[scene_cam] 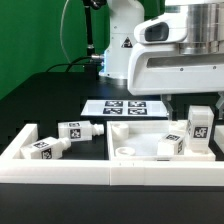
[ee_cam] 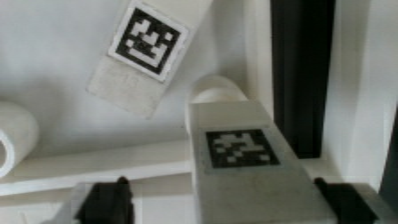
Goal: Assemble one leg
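One leg (ee_cam: 240, 160), a white blocky peg with a black-and-white tag, stands upright between my fingers in the wrist view. My gripper (ee_cam: 226, 198) is open, and a gap shows only on the left between the dark fingertip (ee_cam: 114, 198) and the leg. In the exterior view this leg (scene_cam: 200, 124) stands at the right end of the wide white panel (scene_cam: 140, 152), right under my gripper (scene_cam: 199, 106). A second leg (scene_cam: 171, 143) lies on the panel beside it and also shows in the wrist view (ee_cam: 146, 45).
Two more legs (scene_cam: 76, 130) (scene_cam: 45, 148) lie at the exterior view's left, inside a low white wall (scene_cam: 60, 168). The marker board (scene_cam: 125, 108) lies behind the panel. A round hole (ee_cam: 9, 135) in the panel is near the leg.
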Controlling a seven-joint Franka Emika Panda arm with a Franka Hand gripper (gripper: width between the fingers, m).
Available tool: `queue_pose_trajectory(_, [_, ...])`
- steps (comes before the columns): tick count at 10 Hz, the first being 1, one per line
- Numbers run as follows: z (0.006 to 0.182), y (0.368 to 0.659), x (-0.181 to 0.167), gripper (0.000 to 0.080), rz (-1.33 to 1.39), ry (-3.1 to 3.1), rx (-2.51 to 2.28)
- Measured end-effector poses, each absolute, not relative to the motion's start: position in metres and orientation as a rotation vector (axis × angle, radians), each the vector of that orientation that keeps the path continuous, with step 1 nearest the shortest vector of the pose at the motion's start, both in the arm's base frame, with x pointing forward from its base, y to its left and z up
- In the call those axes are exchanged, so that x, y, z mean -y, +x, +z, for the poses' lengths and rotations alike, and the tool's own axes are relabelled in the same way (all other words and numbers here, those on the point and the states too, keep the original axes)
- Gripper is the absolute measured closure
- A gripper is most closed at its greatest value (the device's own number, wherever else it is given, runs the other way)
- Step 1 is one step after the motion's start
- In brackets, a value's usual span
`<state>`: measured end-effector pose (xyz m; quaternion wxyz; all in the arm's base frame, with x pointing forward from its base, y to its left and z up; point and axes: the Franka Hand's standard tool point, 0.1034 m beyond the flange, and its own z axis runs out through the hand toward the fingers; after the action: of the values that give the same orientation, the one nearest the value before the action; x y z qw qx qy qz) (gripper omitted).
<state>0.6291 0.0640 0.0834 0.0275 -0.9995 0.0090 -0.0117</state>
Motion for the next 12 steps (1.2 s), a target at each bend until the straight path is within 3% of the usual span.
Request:
queue_pose_trajectory(1, [0.0831,0.629,-0.0643,0.0402,-0.035,-3.086,-0.05])
queue_pose_trajectory(2, [0.083,0.629,-0.0641,0.0514,-0.034,-3.085,-0.07])
queue_pose_trajectory(4, [0.0827,0.6289,-0.0643,0.0514,-0.032,-3.081,-0.132])
queue_pose_trajectory(12, [0.0815,0.6314,-0.0668,0.0512,-0.082,-2.61,-1.458])
